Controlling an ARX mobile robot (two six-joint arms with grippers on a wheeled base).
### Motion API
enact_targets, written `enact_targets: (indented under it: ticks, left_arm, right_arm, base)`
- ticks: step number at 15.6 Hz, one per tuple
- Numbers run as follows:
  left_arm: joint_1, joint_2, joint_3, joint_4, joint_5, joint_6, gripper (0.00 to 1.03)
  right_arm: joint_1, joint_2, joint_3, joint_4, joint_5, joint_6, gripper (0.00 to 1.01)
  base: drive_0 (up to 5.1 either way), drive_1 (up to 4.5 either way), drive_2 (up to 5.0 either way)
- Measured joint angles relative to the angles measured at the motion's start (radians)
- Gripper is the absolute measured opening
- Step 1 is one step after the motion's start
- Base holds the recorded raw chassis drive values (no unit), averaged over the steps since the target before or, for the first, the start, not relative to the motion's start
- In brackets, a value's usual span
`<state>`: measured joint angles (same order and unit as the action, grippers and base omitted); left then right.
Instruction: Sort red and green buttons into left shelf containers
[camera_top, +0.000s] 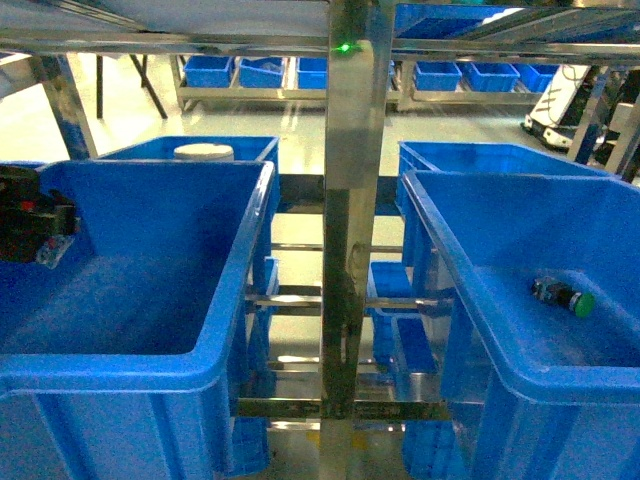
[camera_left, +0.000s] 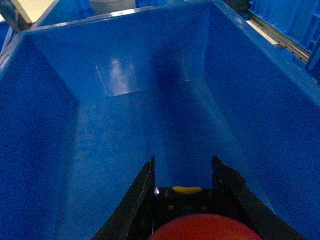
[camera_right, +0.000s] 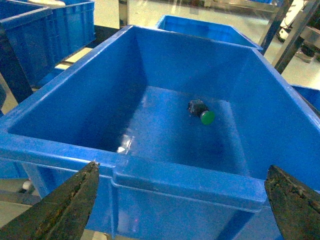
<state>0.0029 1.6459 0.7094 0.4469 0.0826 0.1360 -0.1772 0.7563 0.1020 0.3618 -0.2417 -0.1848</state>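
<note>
L gripper (camera_left: 182, 192), jaws closed on the red button (camera_left: 205, 227), hung inside the left bin (camera_top: 215, 365); R gripper (camera_right: 182, 197), jaws wide apart, faced the green button (camera_right: 201, 112) lying ahead in the right bin (camera_right: 185, 177).

Glossy, smooth blue plastic is seen on the near left bin (camera_top: 150, 365) and right bin (camera_top: 560, 380); the upright post (camera_top: 352, 200) is polished metal.
</note>
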Motion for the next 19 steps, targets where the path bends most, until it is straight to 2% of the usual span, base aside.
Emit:
enact_targets:
  ticks: [2,3,4,7,9,11,14,15,18,19]
  left_arm:
    - [-0.005,0.139,0.098,-0.048,-0.011,0.007,0.29]
    - [0.006,0.174,0.104,-0.075,-0.005,0.007,0.29]
    - [0.02,0.19,0.1,-0.079,-0.008,0.007,0.38]
    - [0.051,0.183,0.098,-0.058,0.02,-0.006,0.72]
    - [0.047,0.154,0.092,-0.071,0.048,-0.05,0.96]
    - [0.042,0.061,0.063,-0.058,0.078,-0.102,0.98]
    - [0.037,-0.118,-0.061,-0.035,0.053,-0.11,0.98]
    - [0.048,-0.179,-0.108,-0.023,0.069,-0.113,0.98]
    - [0.162,-0.491,-0.194,-0.108,0.163,-0.163,0.98]
    - [0.195,-0.6,-0.235,-0.1,0.197,-0.187,0.98]
  right_arm:
    - [0.0,0.0,0.0,0.0,0.0,0.0,0.98]
    - [0.0,0.0,0.0,0.0,0.0,0.0,0.98]
    - [0.0,0.0,0.0,0.0,0.0,0.0,0.98]
    - [0.0,0.0,0.0,0.0,0.0,0.0,0.98]
    - [0.0,0.0,0.0,0.0,0.0,0.0,0.98]
    - [0.0,0.0,0.0,0.0,0.0,0.0,0.98]
    - [0.0,0.0,0.0,0.0,0.0,0.0,0.98]
    - [0.0,0.0,0.0,0.0,0.0,0.0,0.98]
    - [0.0,0.0,0.0,0.0,0.0,0.0,0.98]
    - [0.0,0.0,0.0,0.0,0.0,0.0,0.98]
  base:
    - [-0.1,4.23,-4.4]
    - [-0.1,4.23,-4.4]
    - [-0.1,4.23,-4.4]
    - [-0.1,4.23,-4.4]
    - [-0.1,4.23,-4.4]
    - [-0.1,4.23,-4.4]
    - [-0.1,4.23,-4.4]
    - [-0.1,4.23,-4.4]
    - [-0.1,4.23,-4.4]
    - [-0.1,4.23,-4.4]
